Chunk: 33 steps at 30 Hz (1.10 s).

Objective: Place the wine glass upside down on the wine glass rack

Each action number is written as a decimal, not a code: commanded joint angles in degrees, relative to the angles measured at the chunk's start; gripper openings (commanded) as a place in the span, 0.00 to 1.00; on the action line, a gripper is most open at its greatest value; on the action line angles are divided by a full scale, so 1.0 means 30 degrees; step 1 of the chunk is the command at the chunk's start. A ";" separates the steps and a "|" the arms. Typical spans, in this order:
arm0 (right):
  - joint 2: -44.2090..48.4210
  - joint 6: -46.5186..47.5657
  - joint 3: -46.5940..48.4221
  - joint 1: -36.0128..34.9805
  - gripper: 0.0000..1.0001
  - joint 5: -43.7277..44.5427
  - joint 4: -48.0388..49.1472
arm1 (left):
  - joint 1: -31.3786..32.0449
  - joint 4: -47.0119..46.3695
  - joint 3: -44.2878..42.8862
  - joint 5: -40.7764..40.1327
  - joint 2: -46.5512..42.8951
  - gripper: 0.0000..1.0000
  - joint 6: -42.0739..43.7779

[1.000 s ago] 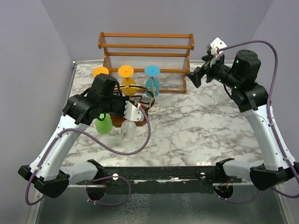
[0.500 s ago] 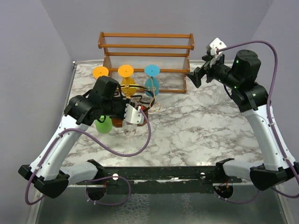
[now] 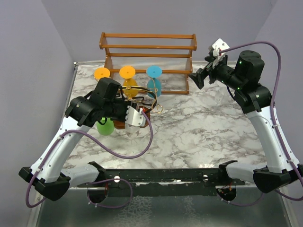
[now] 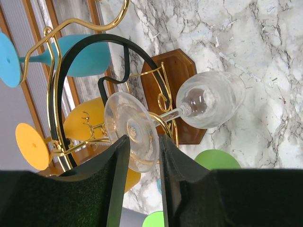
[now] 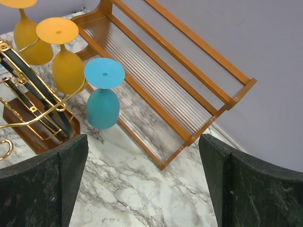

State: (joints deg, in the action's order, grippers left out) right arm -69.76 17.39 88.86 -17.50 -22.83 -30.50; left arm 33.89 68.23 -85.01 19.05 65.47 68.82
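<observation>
The left arm [image 3: 57,146] rises from the lower left of the overhead frame, bends at the elbow and stretches toward the centre left, its wrist rolled onto its side. The left gripper [image 4: 142,142] has its jaws a narrow way apart. The right arm [image 3: 267,127] stands tall along the right edge, forearm pointing left. The right gripper [image 3: 195,79] hangs raised at upper right, jaws spread wide.
</observation>
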 commanded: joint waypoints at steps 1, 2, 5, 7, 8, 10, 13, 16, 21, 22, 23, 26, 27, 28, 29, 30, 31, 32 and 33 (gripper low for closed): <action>-0.0068 0.0398 -0.0081 0.0119 0.99 0.0474 -0.0361 | 0.0099 0.0106 -0.0120 0.0846 -0.0204 0.36 0.0066; -0.0046 0.0468 -0.0099 0.0123 0.99 0.0624 -0.0352 | 0.0085 0.0131 -0.0137 0.0867 -0.0203 0.37 0.0078; -0.0009 0.0693 -0.0169 0.0105 1.00 0.1099 -0.0323 | 0.0100 0.0197 -0.0196 0.0770 -0.0203 0.41 0.0080; 0.0062 0.0827 -0.0204 0.0115 1.00 0.1414 -0.0325 | 0.0128 0.0276 -0.0291 0.0731 -0.0225 0.42 0.0115; 0.0076 0.0866 -0.0205 0.0119 1.00 0.1594 -0.0369 | 0.0129 0.0317 -0.0326 0.0714 -0.0220 0.43 0.0099; 0.0105 0.0980 -0.0298 0.0134 1.00 0.1778 -0.0408 | 0.0155 0.0512 -0.0505 0.0810 -0.0208 0.44 0.0117; 0.0136 0.1113 -0.0381 0.0119 1.00 0.2167 -0.0424 | 0.0187 0.0853 -0.0838 0.1023 -0.0204 0.45 0.0144; 0.0189 0.1240 -0.0479 0.0121 1.00 0.2642 -0.0438 | 0.0206 0.1230 -0.1116 0.1327 -0.0232 0.46 0.0171; 0.0276 0.1482 -0.0711 0.0119 1.00 0.3774 -0.0468 | 0.0217 0.1851 -0.1340 0.1462 -0.0318 0.51 0.0398; 0.0297 0.1534 -0.0778 0.0119 1.00 0.3992 -0.0468 | 0.0217 0.1968 -0.1325 0.1435 -0.0327 0.53 0.0435; 0.0333 0.1555 -0.0878 0.0123 1.00 0.4210 -0.0468 | 0.0217 0.2092 -0.1313 0.1377 -0.0321 0.54 0.0480; 0.0468 0.1711 -0.1172 0.0119 1.00 0.4905 -0.0475 | 0.0246 0.2383 -0.1282 0.1309 -0.0364 0.58 0.0582; 0.0508 0.1767 -0.1319 0.0119 1.00 0.5203 -0.0428 | 0.0247 0.2452 -0.1282 0.1357 -0.0392 0.59 0.0593; 0.0604 0.1815 -0.1495 0.0119 1.00 0.5522 -0.0375 | 0.0247 0.2541 -0.1296 0.1422 -0.0428 0.60 0.0595; 0.0734 0.1920 -0.1755 0.0119 1.00 0.5877 -0.0291 | 0.0247 0.2600 -0.1346 0.1540 -0.0458 0.60 0.0588; 0.0841 0.1958 -0.1981 0.0160 1.00 0.6346 -0.0219 | 0.0247 0.2647 -0.1405 0.1686 -0.0506 0.61 0.0543; 0.0968 0.1996 -0.2229 0.0249 1.00 0.6705 -0.0092 | 0.0247 0.2664 -0.1513 0.1869 -0.0523 0.62 0.0453; 0.1079 0.1957 -0.2469 0.0428 1.00 0.7017 0.0000 | 0.0232 0.2637 -0.1640 0.2061 -0.0551 0.62 0.0212; 0.1181 0.1915 -0.2708 0.0700 1.00 0.7265 0.0085 | 0.0245 0.2491 -0.1762 0.2286 -0.0624 0.63 -0.0112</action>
State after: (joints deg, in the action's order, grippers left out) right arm -68.64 22.39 83.09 -17.34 -7.57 -31.68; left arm 34.26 74.65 -87.64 21.45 65.21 69.56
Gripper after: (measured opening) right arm 0.996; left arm 0.615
